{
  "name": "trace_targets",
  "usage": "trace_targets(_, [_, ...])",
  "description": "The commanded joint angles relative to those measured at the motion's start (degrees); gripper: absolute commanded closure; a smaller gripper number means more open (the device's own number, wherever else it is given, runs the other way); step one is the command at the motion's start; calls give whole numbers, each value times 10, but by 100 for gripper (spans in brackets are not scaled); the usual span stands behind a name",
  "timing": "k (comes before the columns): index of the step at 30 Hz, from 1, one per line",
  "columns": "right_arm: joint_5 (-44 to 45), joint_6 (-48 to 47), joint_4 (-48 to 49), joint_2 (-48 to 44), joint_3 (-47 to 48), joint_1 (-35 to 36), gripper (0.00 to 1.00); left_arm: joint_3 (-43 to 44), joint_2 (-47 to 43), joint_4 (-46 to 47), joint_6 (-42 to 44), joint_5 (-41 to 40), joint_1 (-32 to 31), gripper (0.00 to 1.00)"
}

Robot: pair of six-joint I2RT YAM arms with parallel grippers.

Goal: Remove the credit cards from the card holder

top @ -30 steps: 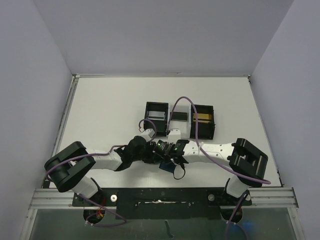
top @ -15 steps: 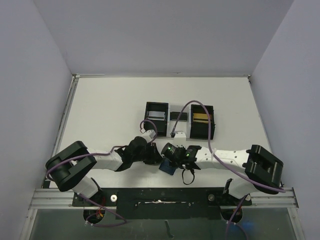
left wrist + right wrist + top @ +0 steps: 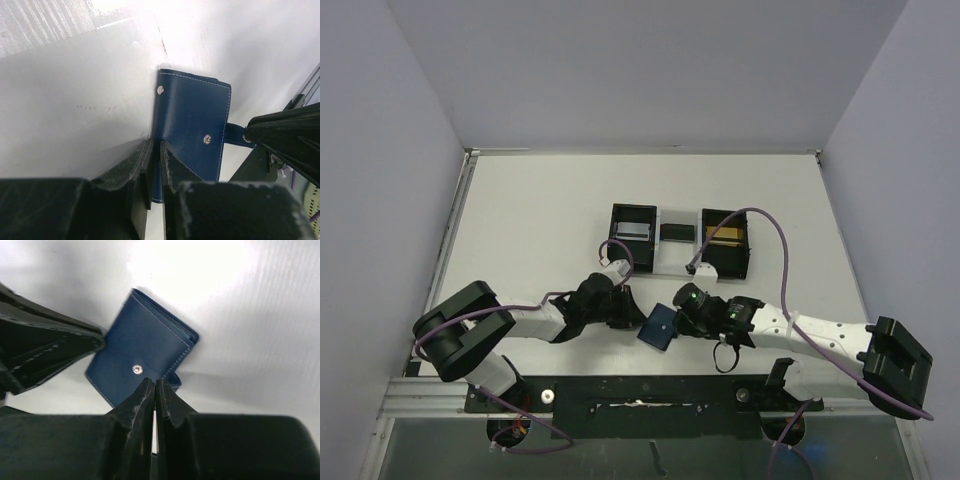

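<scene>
The card holder (image 3: 658, 327) is a dark blue wallet, closed, near the table's front edge between both grippers. My left gripper (image 3: 633, 318) is shut on its left edge; the pinch shows in the left wrist view (image 3: 155, 150), with the wallet (image 3: 192, 120) beyond it. My right gripper (image 3: 677, 319) is shut on the wallet's snap tab, fingertips together (image 3: 154, 385) at the wallet (image 3: 142, 352). No cards show in the wallet. A silver-grey card (image 3: 633, 229), a dark card (image 3: 677, 232) and a gold card (image 3: 725, 235) lie in the boxes behind.
Two black open-top boxes (image 3: 616, 240) (image 3: 744, 258) joined by a white tray (image 3: 676, 260) stand behind the grippers at the table's middle. A purple cable (image 3: 760, 215) arcs over the right box. The metal rail (image 3: 640, 385) runs along the near edge.
My right arm has swung out to the right and its gripper has drawn back to the wallet's right side, leaving the wallet's blue face uncovered. The left arm has hardly moved.
</scene>
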Motion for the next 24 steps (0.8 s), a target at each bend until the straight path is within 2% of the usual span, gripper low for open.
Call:
trace_targets(1, [13, 56, -55, -6, -23, -12, 94, -10, -3, -11, 10, -14, 0, 87])
trace_targets(5, [0, 81, -54, 2, -46, -19, 85, -5, -22, -24, 18, -13, 0, 79])
trace_targets(11, [-15, 93, -35, -6, -59, -20, 69, -3, -44, -46, 23, -18, 0, 75])
trace_targets(16, [-28, 103, -25, -24, -71, -25, 68, 1, -61, -67, 28, -19, 0, 74])
trace_targets(24, [-89, 150, 81, -87, -146, -40, 68, 5, -84, -80, 33, -24, 0, 70])
